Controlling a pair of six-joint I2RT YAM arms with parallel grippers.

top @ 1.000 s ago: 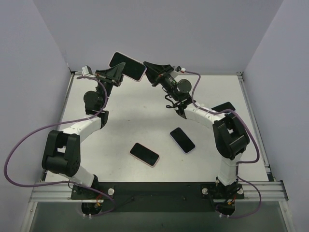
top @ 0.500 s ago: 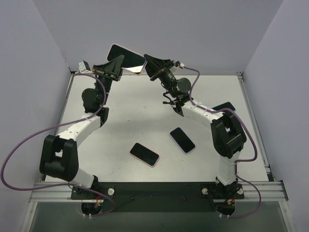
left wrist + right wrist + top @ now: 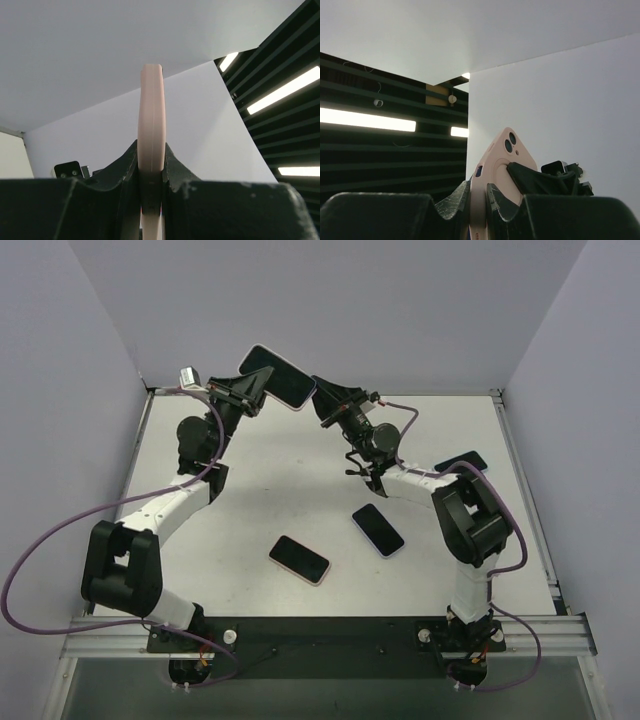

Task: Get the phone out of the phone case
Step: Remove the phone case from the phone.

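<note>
Phone (image 3: 282,376) and pink case (image 3: 501,167) are together, raised off the table (image 3: 290,475) between the two arms. Nearer the arm bases than that held phone, two spare phones lie flat. One has a pink rim (image 3: 299,559), and a second (image 3: 378,530) lies just beyond it to the right. A dark flat thing (image 3: 462,461) by the right arm's elbow is too hidden to name.

Farthest out, at the held phone itself, the left gripper (image 3: 250,392) has its fingers drawn narrow on one end. Its wrist view shows the case's edge wedged between them. The right gripper (image 3: 322,400) pinches the opposite end, and its wrist view shows the case's back with the camera cutout.

The phone is likely stiff, smooth and breakable, with some weight. The case looks matte and probably pliable, clinging by its lip. I judge the best hold to be one pinch on the body and the other on a corner lip of the case, to peel it back. A flat squeeze through both layers would only lock them together.
</note>
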